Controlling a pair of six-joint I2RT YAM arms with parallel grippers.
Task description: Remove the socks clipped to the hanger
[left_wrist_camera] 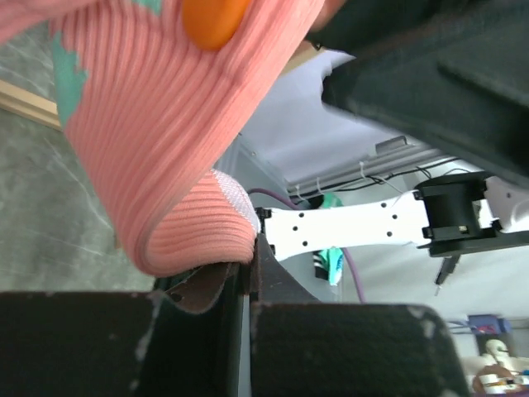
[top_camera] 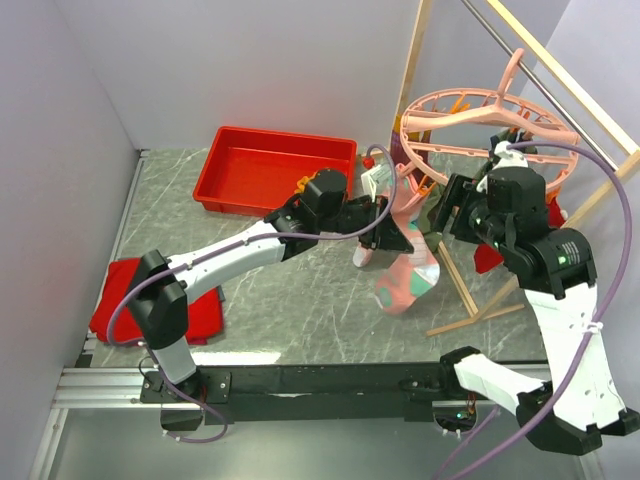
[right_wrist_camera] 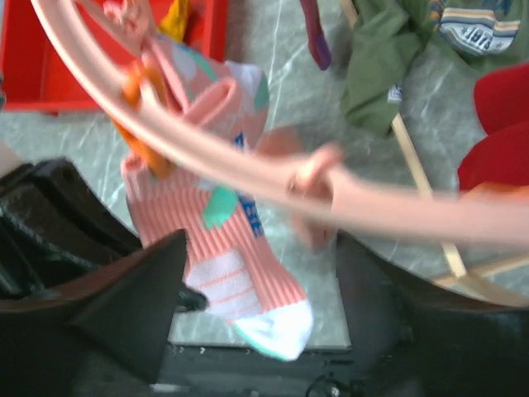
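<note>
A pink sock with mint patches (top_camera: 405, 272) hangs from an orange clip (right_wrist_camera: 136, 87) on the round pink hanger (top_camera: 490, 125). My left gripper (top_camera: 395, 238) is beside the sock's upper part. In the left wrist view its jaws (left_wrist_camera: 246, 273) are closed to a thin slit, with a fold of the sock (left_wrist_camera: 165, 149) pinched at their tips. My right gripper (top_camera: 452, 212) is open just below the ring. In the right wrist view the blurred ring (right_wrist_camera: 248, 161) crosses above its spread fingers (right_wrist_camera: 136, 306). Olive (right_wrist_camera: 372, 66), maroon (right_wrist_camera: 314, 33) and red (right_wrist_camera: 504, 124) socks hang further along.
A red tray (top_camera: 275, 165) lies at the back left. A flat red cloth (top_camera: 120, 300) lies by the left arm's base. The wooden frame's legs (top_camera: 470, 290) and rail (top_camera: 560, 70) stand at the right, round the hanger. White walls close in the left and back.
</note>
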